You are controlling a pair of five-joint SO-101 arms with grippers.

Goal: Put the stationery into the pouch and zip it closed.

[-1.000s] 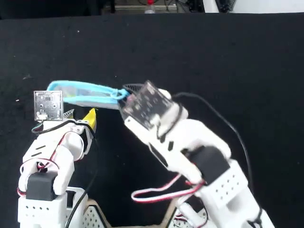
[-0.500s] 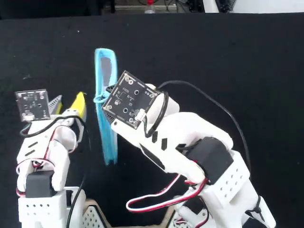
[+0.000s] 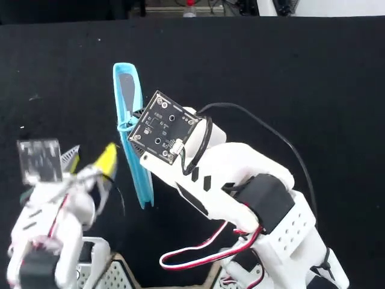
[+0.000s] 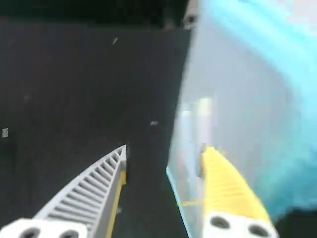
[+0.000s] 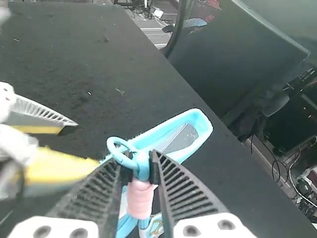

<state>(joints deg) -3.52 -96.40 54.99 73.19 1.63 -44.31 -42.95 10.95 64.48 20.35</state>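
Observation:
A light-blue see-through pouch hangs edge-on in the air, running from the table's middle toward the front. My right gripper is shut on the pouch's zip edge beside the ring pull; in the high view the right gripper sits under its camera board. Something pink shows inside the pouch below the fingers. My left gripper is open just left of the pouch. In the left wrist view the pouch is close, with the yellow finger against its wall and the grey finger apart from it.
The black table has free room to the right and at the back. A bottle stands beyond the far edge. Both arm bases crowd the front edge. A chair and a screen stand off the table.
The right gripper has swung the pouch from lying crosswise to running front to back, then shifted it slightly left. The left arm has pulled back toward the front and is blurred now.

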